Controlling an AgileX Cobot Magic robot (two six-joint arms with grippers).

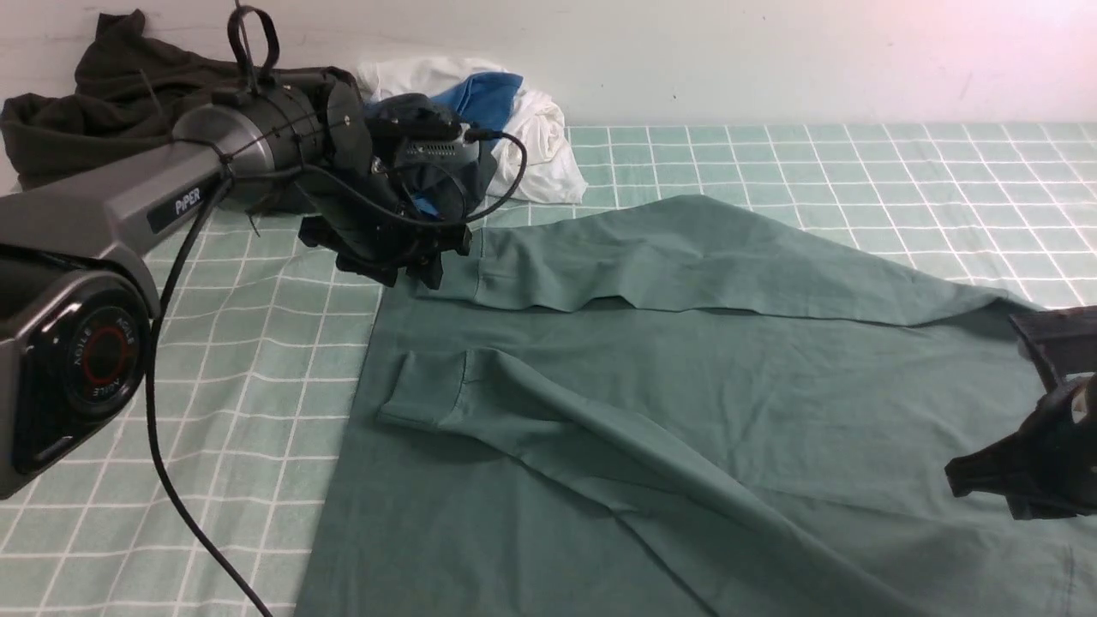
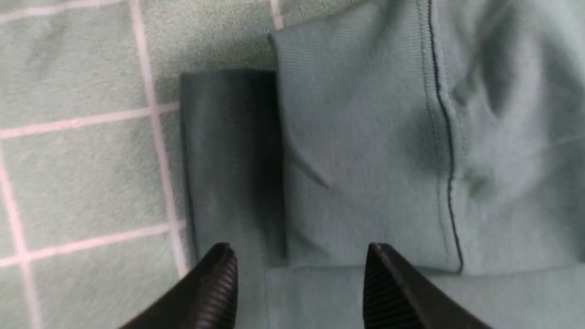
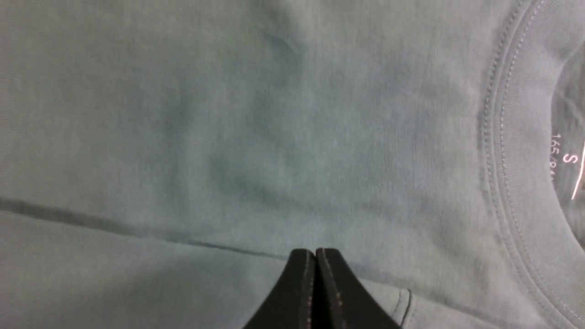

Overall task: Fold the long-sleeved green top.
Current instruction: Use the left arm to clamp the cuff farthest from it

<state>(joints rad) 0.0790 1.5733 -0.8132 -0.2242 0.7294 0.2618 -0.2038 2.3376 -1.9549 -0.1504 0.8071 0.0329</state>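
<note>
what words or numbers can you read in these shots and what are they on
"PIPER": white, on the left arm
"AGILE": twice round the red ring of its joint cap, faint
"S": white size print inside the neck of the green long-sleeved top
"165/8": beside the S, blurred and cut off; the rest is unreadable

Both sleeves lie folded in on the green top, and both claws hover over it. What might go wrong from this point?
1. The left claw stands open right over the far cuff at the edge of the green top; closing there might pinch the grid sheet too.
2. The right claw is shut near the collar; lowered like this, it may only rumple the cloth.
</note>
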